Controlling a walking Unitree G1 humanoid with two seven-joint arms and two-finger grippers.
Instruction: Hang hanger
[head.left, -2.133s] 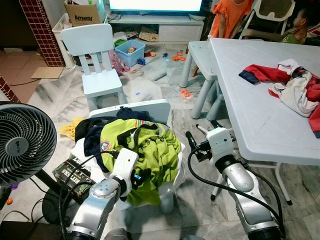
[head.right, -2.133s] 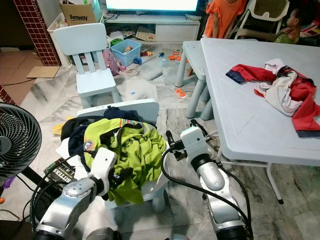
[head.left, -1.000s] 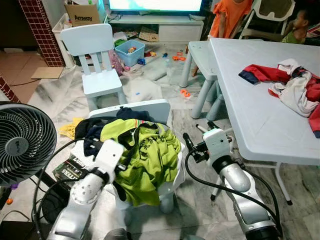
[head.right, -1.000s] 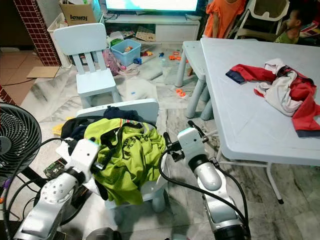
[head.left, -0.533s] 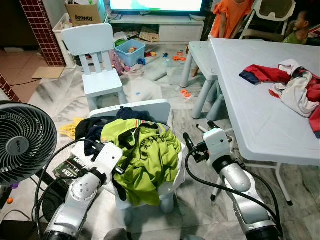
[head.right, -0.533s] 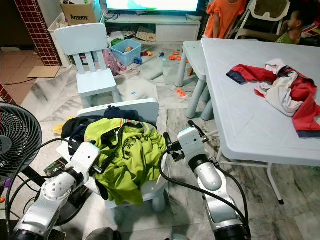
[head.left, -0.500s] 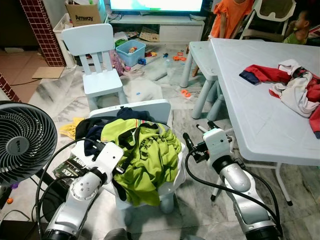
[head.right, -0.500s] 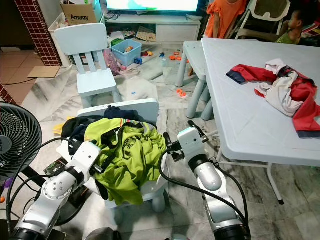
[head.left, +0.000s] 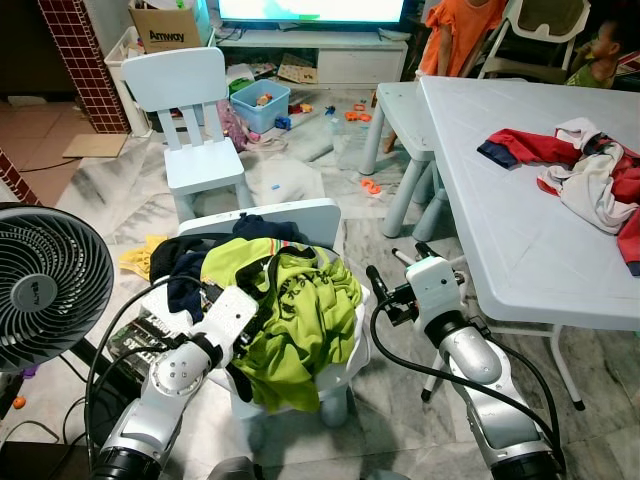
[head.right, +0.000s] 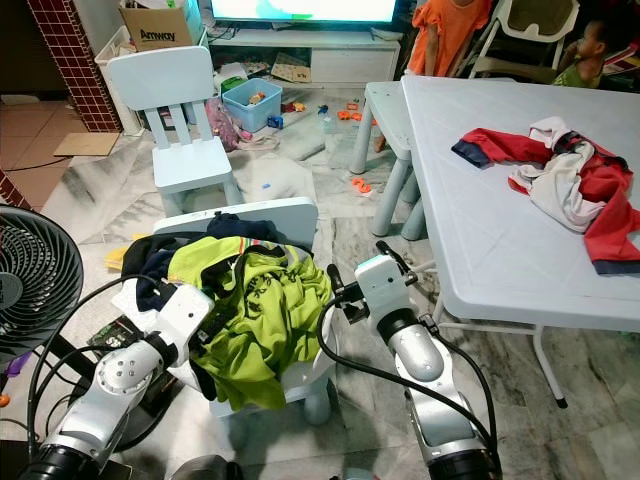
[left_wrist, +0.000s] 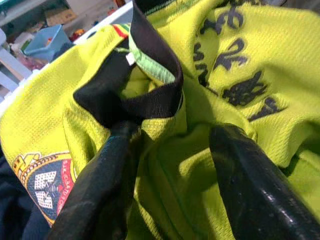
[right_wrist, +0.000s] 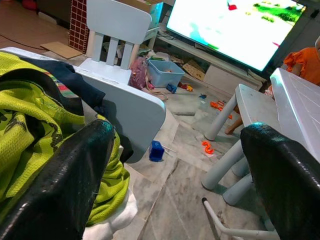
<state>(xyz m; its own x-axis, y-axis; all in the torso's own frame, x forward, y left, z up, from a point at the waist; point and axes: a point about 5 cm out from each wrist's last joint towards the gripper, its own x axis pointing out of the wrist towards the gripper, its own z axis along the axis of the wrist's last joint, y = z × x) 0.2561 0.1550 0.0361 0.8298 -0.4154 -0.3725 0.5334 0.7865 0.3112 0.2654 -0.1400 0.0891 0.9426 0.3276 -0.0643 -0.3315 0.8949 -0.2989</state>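
the left gripper (left_wrist: 165, 165) was pressed into the lime-green jersey (head.left: 310, 310) heaped on the small white chair (head.left: 300, 215), its fingers (left_wrist: 100, 185) spread apart with cloth bunched between them and nothing clamped. the right gripper (right_wrist: 175, 165) was held beside the chair, near the white table (head.left: 520, 230), its fingers wide apart and empty. no hanger could be made out; where it lay could not be told. the step in hand was judged to be searching or taking hold in the clothes pile. a firm closing on the jersey's black collar (left_wrist: 145, 100) would be called for next.
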